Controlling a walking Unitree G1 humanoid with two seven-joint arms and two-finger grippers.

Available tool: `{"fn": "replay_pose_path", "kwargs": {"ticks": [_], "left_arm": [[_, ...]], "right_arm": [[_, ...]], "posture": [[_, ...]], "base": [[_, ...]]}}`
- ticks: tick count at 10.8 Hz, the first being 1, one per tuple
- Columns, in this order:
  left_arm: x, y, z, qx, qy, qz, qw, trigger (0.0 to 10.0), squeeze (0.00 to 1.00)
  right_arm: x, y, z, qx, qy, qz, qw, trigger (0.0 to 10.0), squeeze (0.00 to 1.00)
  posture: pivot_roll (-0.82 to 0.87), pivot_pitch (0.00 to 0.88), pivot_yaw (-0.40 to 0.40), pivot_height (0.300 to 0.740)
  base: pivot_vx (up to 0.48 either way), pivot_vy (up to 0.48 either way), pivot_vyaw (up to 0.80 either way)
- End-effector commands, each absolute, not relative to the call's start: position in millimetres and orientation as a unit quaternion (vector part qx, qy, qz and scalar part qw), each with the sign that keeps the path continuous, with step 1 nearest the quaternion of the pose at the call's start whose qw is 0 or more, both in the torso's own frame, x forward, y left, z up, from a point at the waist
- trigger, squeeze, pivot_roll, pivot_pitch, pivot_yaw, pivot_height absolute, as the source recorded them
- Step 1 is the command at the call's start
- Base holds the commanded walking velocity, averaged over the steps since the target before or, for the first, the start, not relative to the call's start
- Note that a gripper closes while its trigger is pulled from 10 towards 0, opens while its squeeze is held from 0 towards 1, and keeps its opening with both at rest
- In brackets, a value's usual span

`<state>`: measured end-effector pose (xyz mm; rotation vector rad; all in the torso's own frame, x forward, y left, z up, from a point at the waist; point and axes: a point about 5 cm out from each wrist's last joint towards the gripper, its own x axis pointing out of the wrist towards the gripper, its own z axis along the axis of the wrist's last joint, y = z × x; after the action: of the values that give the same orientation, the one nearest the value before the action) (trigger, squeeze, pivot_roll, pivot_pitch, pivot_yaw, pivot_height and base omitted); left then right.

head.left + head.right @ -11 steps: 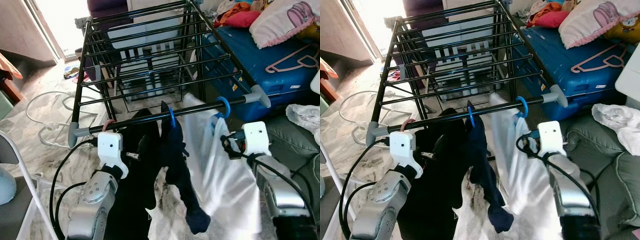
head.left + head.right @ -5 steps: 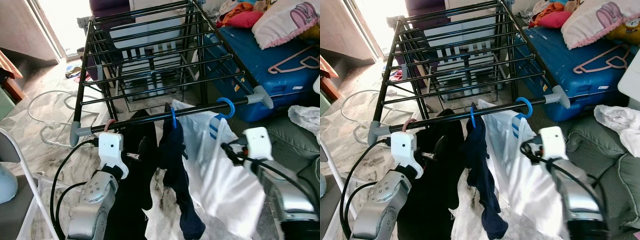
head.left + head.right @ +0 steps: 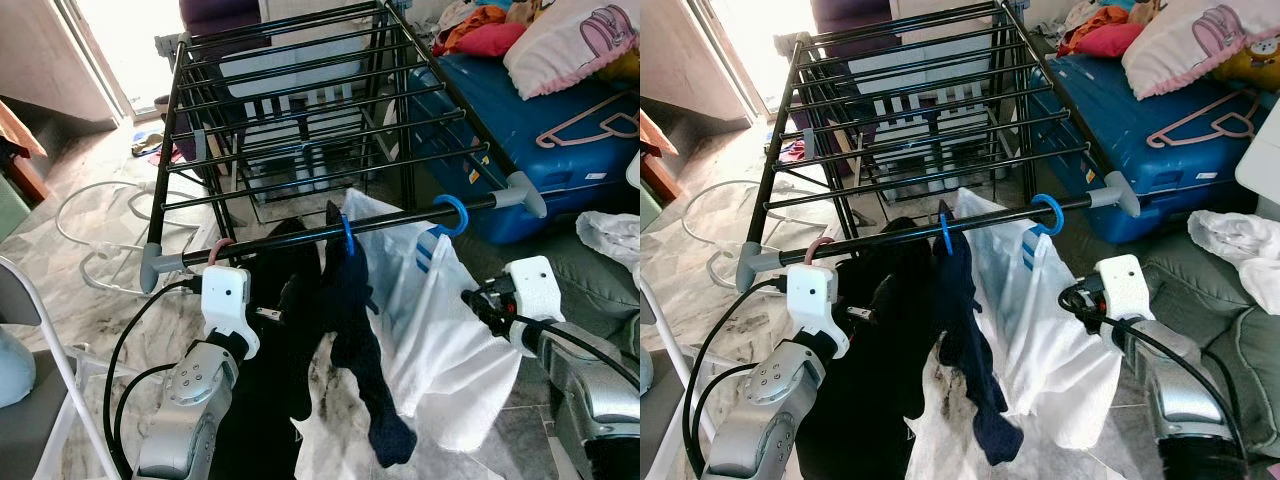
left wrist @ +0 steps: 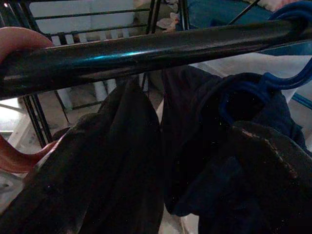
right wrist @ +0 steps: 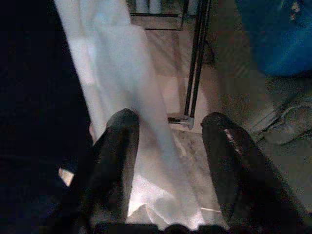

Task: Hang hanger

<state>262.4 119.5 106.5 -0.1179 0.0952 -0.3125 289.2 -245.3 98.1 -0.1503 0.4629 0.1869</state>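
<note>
Before me in the left eye view stands a black drying rack (image 3: 300, 110), and along its near rail (image 3: 330, 232) hang three hangers: a pink hanger (image 3: 219, 250) carrying a black garment (image 3: 270, 380), a blue hanger (image 3: 345, 234) with a dark navy garment (image 3: 365, 370), and a second blue hanger (image 3: 450, 212) holding a white shirt (image 3: 440, 340). My left gripper (image 3: 285, 300) reaches up into the black garment just below the rail, and I cannot tell how its fingers stand, since the dark cloth hides them. My right gripper (image 3: 478, 300) sits beside the white shirt's edge, well below the rail. A blue suitcase (image 3: 530, 120) lies to my right with a loose pink hanger (image 3: 590, 118) on it, and white hoses (image 3: 90, 230) coil on the marble floor (image 3: 60, 290). Through the right eye view the same row shows, the white shirt hanging between the navy garment and my right arm. Along my left wrist, the rail runs close across, with the pink hook over it at one end and the blue hanger's loop (image 4: 253, 92) buried in dark fabric; it is dim there. Along my right wrist, my two black fingers (image 5: 117, 161) stand spread apart, with the white shirt's pale cloth (image 5: 126, 97) hanging down in front of them, gripped by neither.
</note>
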Motion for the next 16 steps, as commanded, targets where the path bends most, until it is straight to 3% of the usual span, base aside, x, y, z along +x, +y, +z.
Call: {"fn": "replay_pose_path", "kwargs": {"ticks": [1,11,14,16], "left_arm": [[263,124,103,-0.045,0.058,-0.149,0.986,10.0,0.0],[264,125,105,-0.039,0.059,-0.143,0.987,10.0,0.0],[268,129,111,-0.032,0.046,-0.13,0.99,10.0,0.0],[265,125,109,-0.038,0.047,-0.13,0.99,10.0,0.0]], "right_arm": [[291,-242,98,-0.072,0.23,0.109,0.965,0.0,0.0],[293,-229,94,-0.069,0.224,0.125,0.964,0.0,0.0],[302,-214,132,-0.063,0.116,0.115,0.985,0.0,0.0],[285,-211,146,-0.048,0.054,0.102,0.992,0.0,0.0]], "posture": [[-0.18,0.0,0.116,0.74],[-0.18,0.025,0.118,0.74],[-0.2,0.046,0.113,0.74],[-0.21,0.036,0.102,0.74]], "base": [[0.0,0.0,0.0],[0.0,0.0,0.0],[0.0,0.0,0.0],[0.0,0.0,0.0]]}}
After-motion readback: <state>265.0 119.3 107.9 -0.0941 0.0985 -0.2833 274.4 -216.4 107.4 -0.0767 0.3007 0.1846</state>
